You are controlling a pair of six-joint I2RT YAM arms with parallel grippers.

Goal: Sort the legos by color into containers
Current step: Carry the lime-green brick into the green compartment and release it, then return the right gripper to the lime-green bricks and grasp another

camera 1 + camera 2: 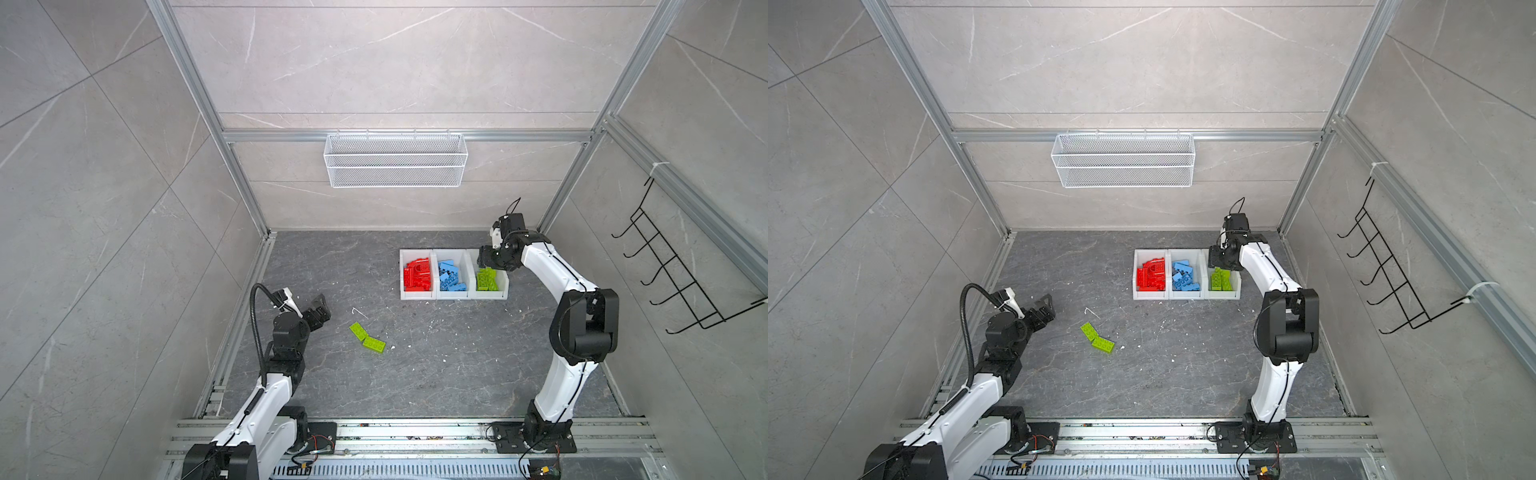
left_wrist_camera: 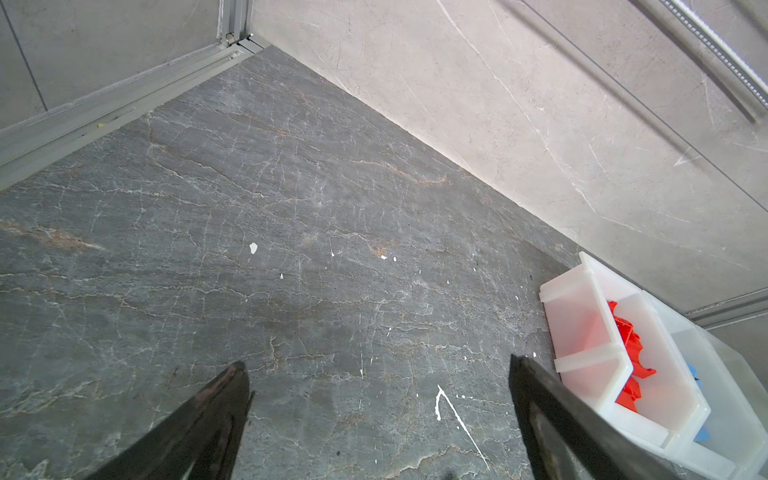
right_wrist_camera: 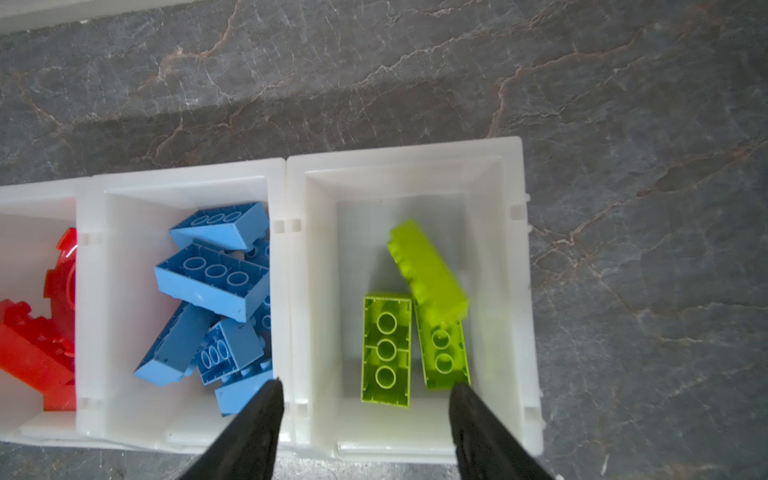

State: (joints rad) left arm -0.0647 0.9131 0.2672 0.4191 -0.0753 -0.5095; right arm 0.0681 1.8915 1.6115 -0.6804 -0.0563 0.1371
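Grey tabletop (image 1: 457,374) held two loose lime bricks (image 1: 368,337). I saw right gripper (image 3: 366,382) parted, empty, over green bin (image 3: 513,266); left gripper (image 2: 376,360) wide, empty. Feared tilted brick (image 3: 428,270) bouncing out.

Diffuse, even light fills both top views: the pale walls read bright, the dark floor (image 1: 415,374) dimmer, shadows faint and soft, while wide-angle distortion leans the frame rails (image 1: 197,95) outward toward the corners. In the right wrist view a soft-edged shadow band crosses the floor beyond the containers (image 3: 407,151), whose white rims verge on overexposure, and one lime green brick (image 3: 428,270) is smeared by motion blur; its neighbours are sharp.
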